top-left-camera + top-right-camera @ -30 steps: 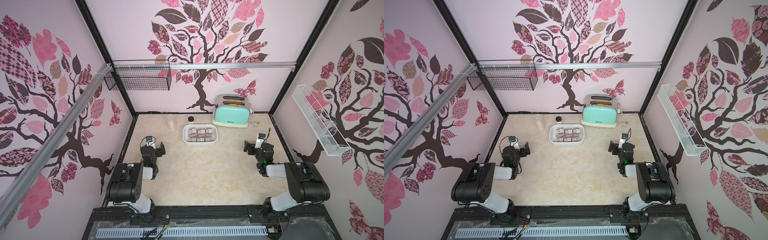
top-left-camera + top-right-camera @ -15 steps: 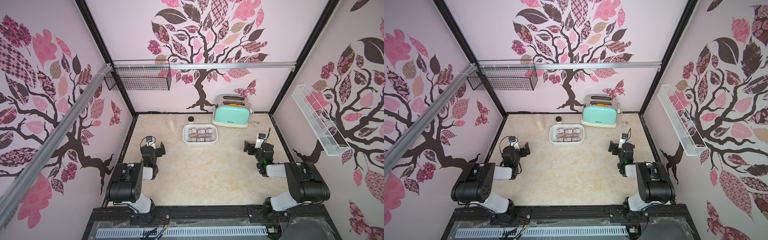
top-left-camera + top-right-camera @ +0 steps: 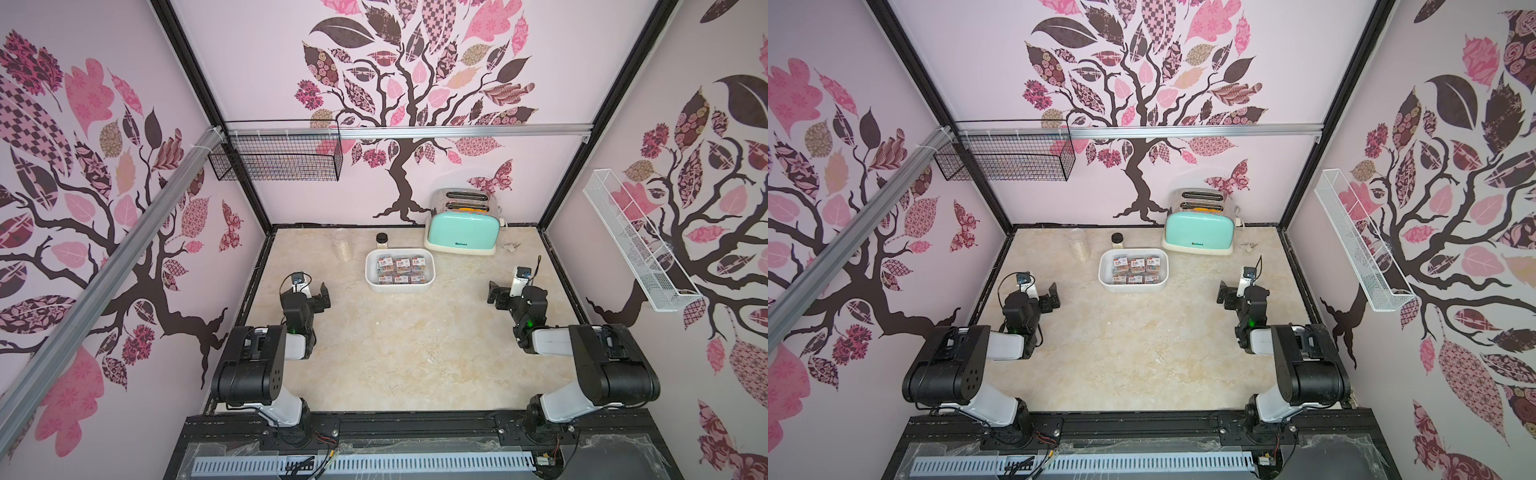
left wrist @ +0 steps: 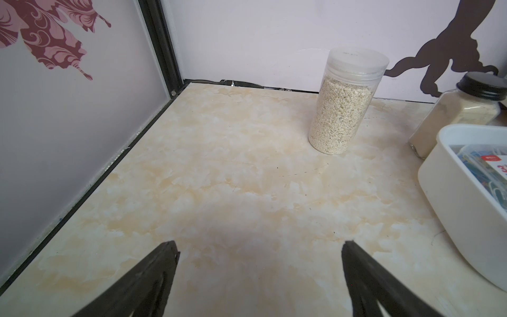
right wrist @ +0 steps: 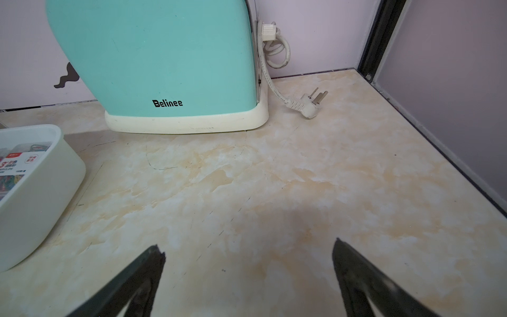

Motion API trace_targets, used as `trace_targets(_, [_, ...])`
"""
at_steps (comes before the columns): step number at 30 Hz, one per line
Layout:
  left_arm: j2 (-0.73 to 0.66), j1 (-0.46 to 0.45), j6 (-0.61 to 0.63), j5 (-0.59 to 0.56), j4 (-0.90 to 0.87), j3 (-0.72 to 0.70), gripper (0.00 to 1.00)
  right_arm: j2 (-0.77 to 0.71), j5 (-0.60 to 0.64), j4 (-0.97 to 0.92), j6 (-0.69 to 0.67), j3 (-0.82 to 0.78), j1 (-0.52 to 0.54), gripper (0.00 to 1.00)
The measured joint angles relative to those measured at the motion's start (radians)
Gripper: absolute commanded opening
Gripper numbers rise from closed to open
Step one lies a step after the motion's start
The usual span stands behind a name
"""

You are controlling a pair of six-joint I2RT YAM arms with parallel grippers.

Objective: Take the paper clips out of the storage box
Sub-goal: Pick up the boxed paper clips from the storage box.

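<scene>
clips [image 3: 401,269] sitting in the box [image 3: 400,287] toward the back of the tabletop [image 3: 415,340], right by the toaster [image 3: 461,232], left end effector [image 4: 260,247] and right end effector [image 5: 248,247] both wide open, holding nothing

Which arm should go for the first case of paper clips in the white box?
Left, narrowly: the left pincer sits slightly nearer the box than the right pincer; both are open and empty.

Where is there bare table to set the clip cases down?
Bare: the stretch in front of the box, between left gripper and right gripper. Crowded: the back strip, where jar, bottle, box, toaster and plug sit close.
</scene>
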Motion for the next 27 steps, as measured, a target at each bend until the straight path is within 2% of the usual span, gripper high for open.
trace_targets(8, [-0.071, 0.0, 0.0, -0.002, -0.232, 0.135, 0.98, -0.072, 0.05, -0.237, 0.034, 0.115, 0.0, 0.99])
trace_targets(14, [-0.08, 0.0, -0.002, 0.0, -0.463, 0.317, 0.98, -0.161, 0.13, -0.485, 0.148, 0.239, -0.001, 0.99])
trace_targets(20, [-0.08, -0.002, -0.056, 0.034, -0.743, 0.538, 0.98, -0.187, 0.116, -0.678, 0.291, 0.314, 0.003, 1.0])
trace_targets(23, [-0.08, -0.014, -0.087, 0.049, -0.855, 0.642, 0.98, -0.164, 0.087, -0.804, 0.337, 0.418, 0.026, 1.0])
trace_targets(27, [-0.08, -0.071, -0.115, 0.054, -0.992, 0.755, 0.98, -0.109, 0.051, -0.959, 0.356, 0.593, 0.117, 1.0])
